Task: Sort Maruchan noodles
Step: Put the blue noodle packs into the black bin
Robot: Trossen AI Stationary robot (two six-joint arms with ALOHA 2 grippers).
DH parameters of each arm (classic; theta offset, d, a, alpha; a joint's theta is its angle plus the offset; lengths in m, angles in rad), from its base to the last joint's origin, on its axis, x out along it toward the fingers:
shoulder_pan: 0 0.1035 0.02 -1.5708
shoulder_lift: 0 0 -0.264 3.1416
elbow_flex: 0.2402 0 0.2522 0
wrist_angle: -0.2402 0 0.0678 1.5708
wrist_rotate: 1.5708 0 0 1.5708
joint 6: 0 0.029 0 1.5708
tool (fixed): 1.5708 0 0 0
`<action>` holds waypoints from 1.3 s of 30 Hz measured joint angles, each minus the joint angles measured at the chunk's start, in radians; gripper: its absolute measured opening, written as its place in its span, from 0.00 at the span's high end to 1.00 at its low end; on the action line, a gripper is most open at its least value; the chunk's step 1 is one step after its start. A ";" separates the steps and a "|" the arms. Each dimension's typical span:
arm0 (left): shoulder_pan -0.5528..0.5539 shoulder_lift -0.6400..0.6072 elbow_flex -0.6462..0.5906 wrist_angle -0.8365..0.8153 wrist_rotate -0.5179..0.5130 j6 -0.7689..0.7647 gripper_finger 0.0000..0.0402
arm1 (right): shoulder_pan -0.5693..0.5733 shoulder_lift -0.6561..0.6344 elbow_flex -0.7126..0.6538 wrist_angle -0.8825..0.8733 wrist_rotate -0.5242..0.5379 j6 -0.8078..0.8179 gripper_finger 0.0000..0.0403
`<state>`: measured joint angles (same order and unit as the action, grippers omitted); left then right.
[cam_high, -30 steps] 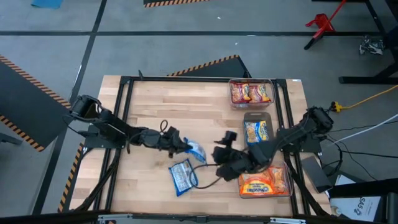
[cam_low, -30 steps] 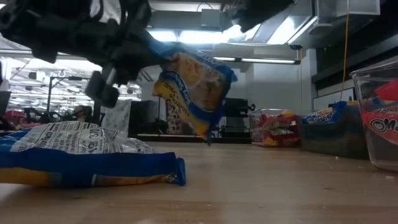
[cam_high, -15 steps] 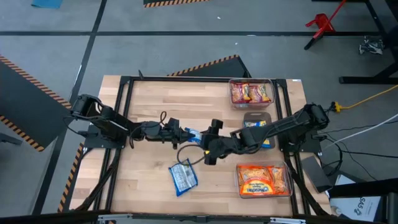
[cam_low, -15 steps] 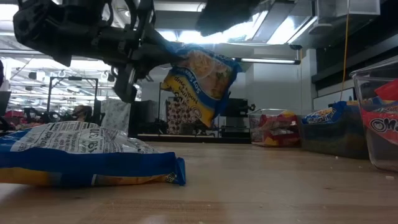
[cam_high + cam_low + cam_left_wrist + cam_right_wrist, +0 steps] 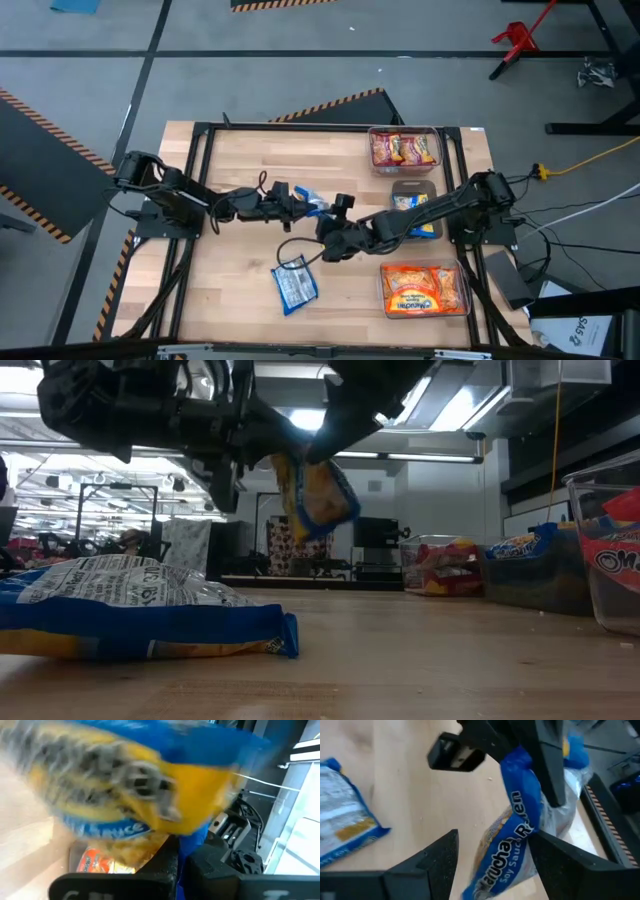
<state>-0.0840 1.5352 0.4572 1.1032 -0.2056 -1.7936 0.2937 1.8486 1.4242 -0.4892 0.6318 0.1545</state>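
Note:
A blue-and-yellow noodle packet (image 5: pixel 314 207) hangs over the middle of the table, and my left gripper (image 5: pixel 298 204) is shut on it, reaching in from the table's left. My right gripper (image 5: pixel 494 842) is open. Its two fingers stand on either side of the packet's lower part (image 5: pixel 507 852); I cannot tell whether they touch it. In the left wrist view the blurred packet (image 5: pixel 145 785) fills the picture. A second blue-and-yellow packet (image 5: pixel 293 283) lies flat on the wood near the front edge. My left gripper pinches the packet's blue end seam (image 5: pixel 520 762) between its two fingers (image 5: pixel 547 765). The fingers come level from the table's left. The packet hangs tilted below and beyond them (image 5: pixel 315 495), clear of the table.
Three bins stand along the right side: one with red packets (image 5: pixel 405 150) at the far edge, one with blue packets (image 5: pixel 415 210) in the middle, one with orange packets (image 5: pixel 425 290) near the front. Bare wood lies to the left and at the centre.
My right gripper has swung from beside the orange bin toward the table's left and far side, up to the held packet, staying open. My left gripper has carried the packet a little toward the far edge, and the packet has turned edge-on to the low view.

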 joint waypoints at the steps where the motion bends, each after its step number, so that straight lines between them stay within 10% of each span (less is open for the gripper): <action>1: 0.000 0.000 0.003 -0.001 0.001 0.000 1.00 | 0.000 0.000 0.000 -0.009 0.013 -0.001 0.41; 14: 0.000 0.000 0.008 0.010 -0.028 -0.011 1.00 | -0.015 -0.018 0.000 -0.041 0.199 -0.006 0.41; 22: 0.000 0.000 0.006 0.000 -0.020 -0.030 1.00 | -0.080 -0.022 0.000 -0.044 -0.035 0.018 0.43; 35: 0.024 0.001 0.006 0.008 -0.007 -0.003 1.00 | -0.105 -0.023 0.000 -0.044 -0.161 0.004 0.95; 39: 0.036 0.001 0.006 0.007 -0.001 -0.003 1.00 | -0.106 -0.023 0.000 -0.044 -0.177 0.005 0.98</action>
<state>-0.0477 1.5360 0.4629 1.1107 -0.2068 -1.7962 0.1875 1.8259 1.4242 -0.5336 0.4549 0.1591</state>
